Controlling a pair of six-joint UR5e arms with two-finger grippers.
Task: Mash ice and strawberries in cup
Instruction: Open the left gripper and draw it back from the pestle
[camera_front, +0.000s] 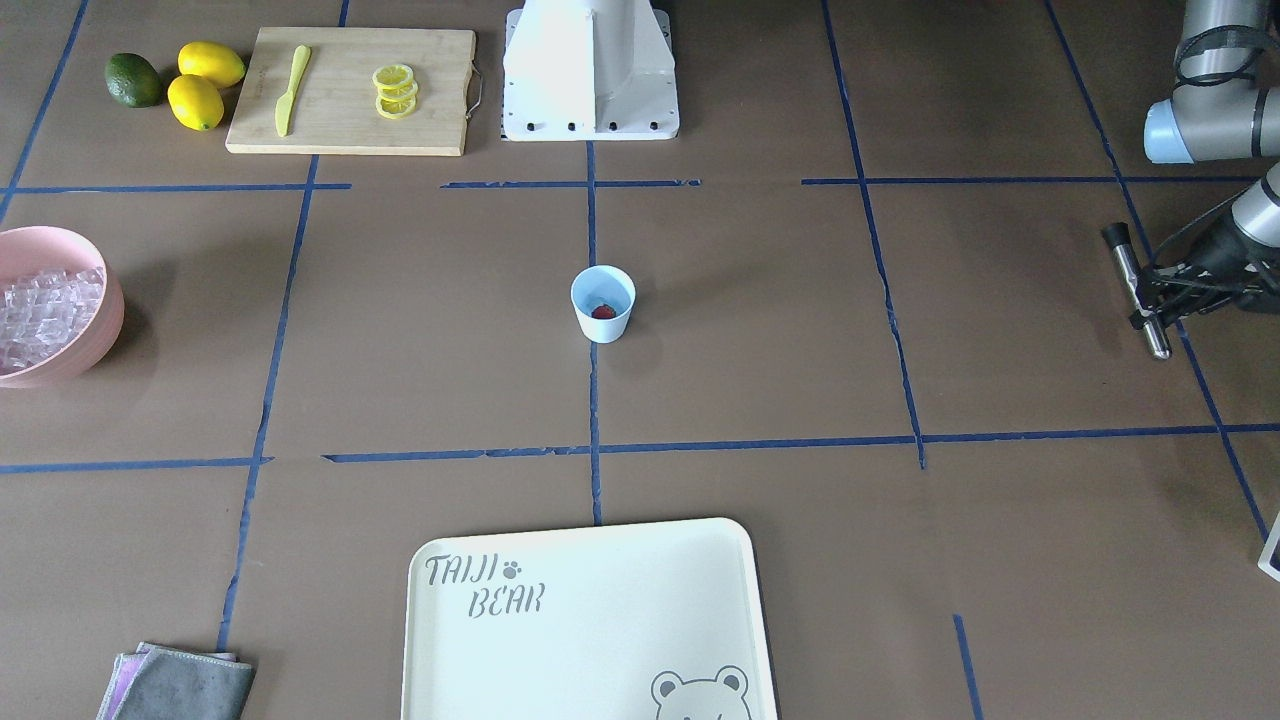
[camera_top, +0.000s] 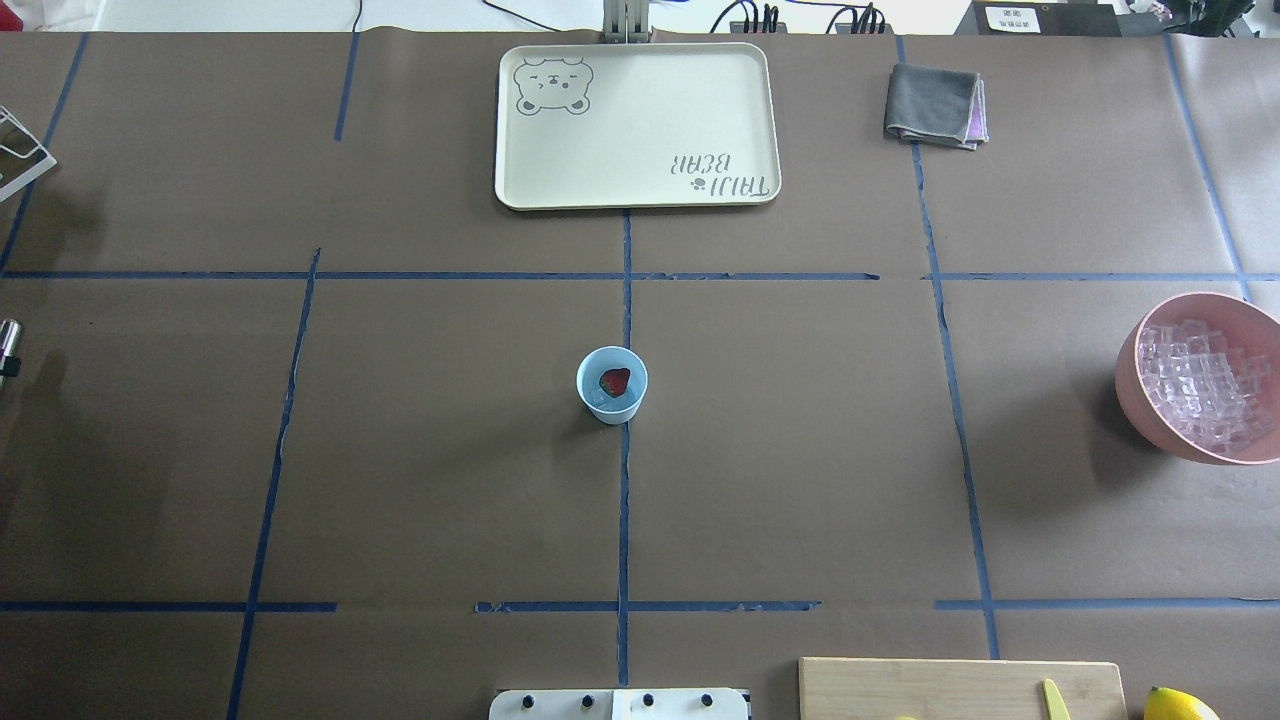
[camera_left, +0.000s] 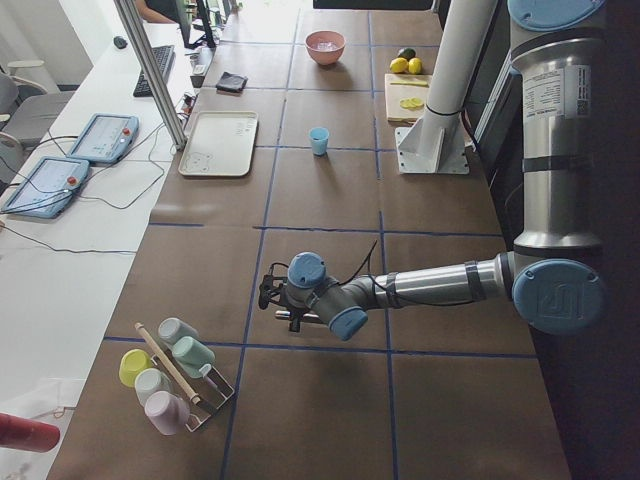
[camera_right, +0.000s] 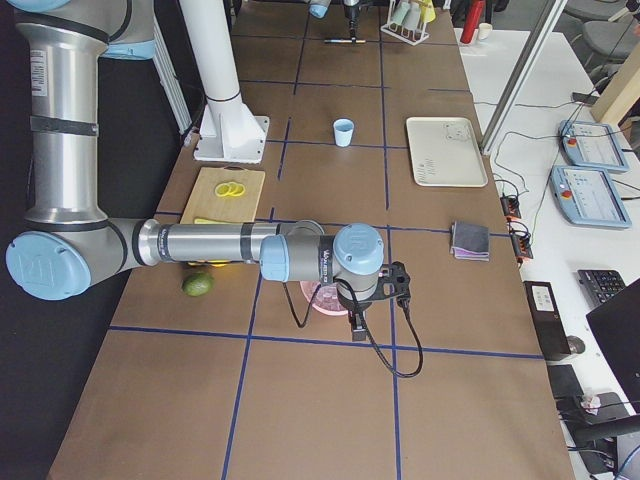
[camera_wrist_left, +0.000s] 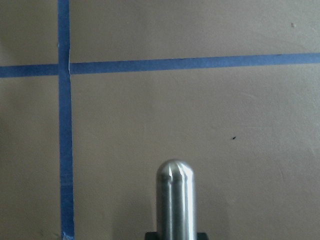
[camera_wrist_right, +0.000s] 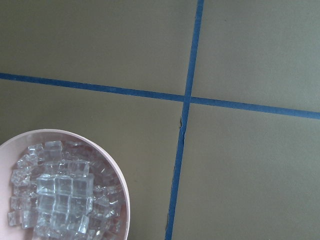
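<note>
At the 3 o'clock edge of the front-facing view, the left gripper (camera_front: 1150, 300) is clamped on a metal rod (camera_front: 1155, 338). The rod is tilted, with its rounded silver tip toward 5 o'clock and its dark end toward 11 o'clock. The left wrist camera shows that tip over bare brown table (camera_front: 760, 330) and blue tape lines. Well apart from it, toward 9 o'clock, the light-blue cup (camera_front: 603, 303) stands upright at the table's middle on a tape line, with the red strawberry (camera_front: 603, 312) lying in its bottom. Whether any ice is in the cup cannot be told. Farther out at 9 o'clock, the ice (camera_front: 45, 315) is heaped in a pink bowl (camera_front: 108, 320). The right gripper (camera_right: 358, 328) hangs just beside that bowl; whether its fingers are apart or closed cannot be told. From the cup, a cutting board (camera_front: 350, 130) with lemon slices (camera_front: 394, 90) and a yellow knife (camera_front: 292, 90) lies at 11 o'clock. Two lemons (camera_front: 211, 64) and a dark green fruit (camera_front: 133, 80) lie beyond the board. A cream tray (camera_front: 600, 640) lies at 6 o'clock and a folded grey cloth (camera_front: 185, 685) at 7 o'clock.
</note>
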